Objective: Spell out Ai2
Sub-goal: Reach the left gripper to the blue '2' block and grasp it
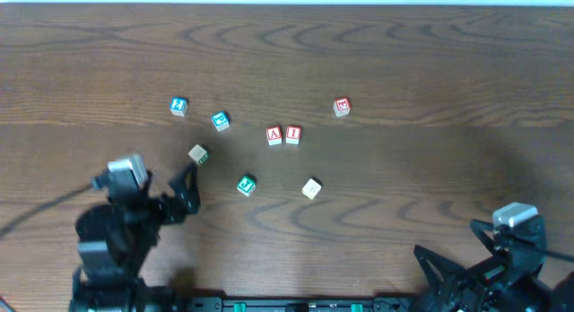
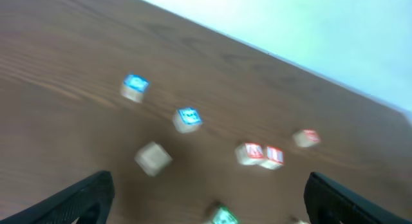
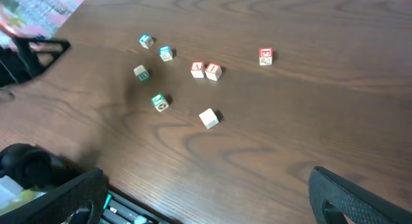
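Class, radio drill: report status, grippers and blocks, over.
Left gripper open, right gripper open. Red wooden A cube beside red wooden I cube. Third red wooden cube apart, nothing between.

Table: wooden table (image 1: 430, 52), dark brown grain.
Blue: first blue block (image 1: 178, 106) far left; second blue block (image 1: 221, 121) just right, slightly nearer.
Green: green block (image 1: 247, 185), nearer, tilted.
Plain: tan block (image 1: 198, 154) left; pale block (image 1: 311, 188) right.
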{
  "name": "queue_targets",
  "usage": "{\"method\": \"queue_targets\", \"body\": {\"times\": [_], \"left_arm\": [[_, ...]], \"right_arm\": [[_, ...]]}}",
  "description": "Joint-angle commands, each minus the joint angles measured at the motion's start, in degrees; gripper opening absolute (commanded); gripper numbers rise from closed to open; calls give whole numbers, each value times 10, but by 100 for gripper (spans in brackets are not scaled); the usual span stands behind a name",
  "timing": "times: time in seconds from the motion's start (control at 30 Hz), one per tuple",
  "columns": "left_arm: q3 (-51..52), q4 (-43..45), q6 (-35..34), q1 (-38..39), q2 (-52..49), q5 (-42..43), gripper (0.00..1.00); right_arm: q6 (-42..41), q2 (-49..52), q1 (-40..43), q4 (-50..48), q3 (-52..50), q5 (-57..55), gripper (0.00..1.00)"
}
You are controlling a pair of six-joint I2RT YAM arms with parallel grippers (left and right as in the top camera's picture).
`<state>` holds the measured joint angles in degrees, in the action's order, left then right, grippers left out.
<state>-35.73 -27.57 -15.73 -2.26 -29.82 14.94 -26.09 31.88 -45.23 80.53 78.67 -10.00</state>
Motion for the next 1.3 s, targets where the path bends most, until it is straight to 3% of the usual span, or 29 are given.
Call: {"method": "queue_targets", "body": {"times": [0.0, 0.2, 0.57, 0.8, 1.27], "left_arm": [[-89, -13, 117, -4, -151, -66, 95], [-295, -30, 251, -4, -492, -91, 95], [-627, -145, 380, -7, -866, -163, 95], [-669, -154, 443, -9, -957, -139, 95], [-669, -199, 459, -13, -998, -110, 99]], "right_arm": [[0, 2, -3, -1, 0, -35, 99], [-1, 2, -2, -3, 0, -81, 99], [-7, 2, -2, -3, 0, -123, 99], [-37, 2, -2, -4, 0, -145, 99], [-59, 2, -2, 0, 0, -153, 99]]}}
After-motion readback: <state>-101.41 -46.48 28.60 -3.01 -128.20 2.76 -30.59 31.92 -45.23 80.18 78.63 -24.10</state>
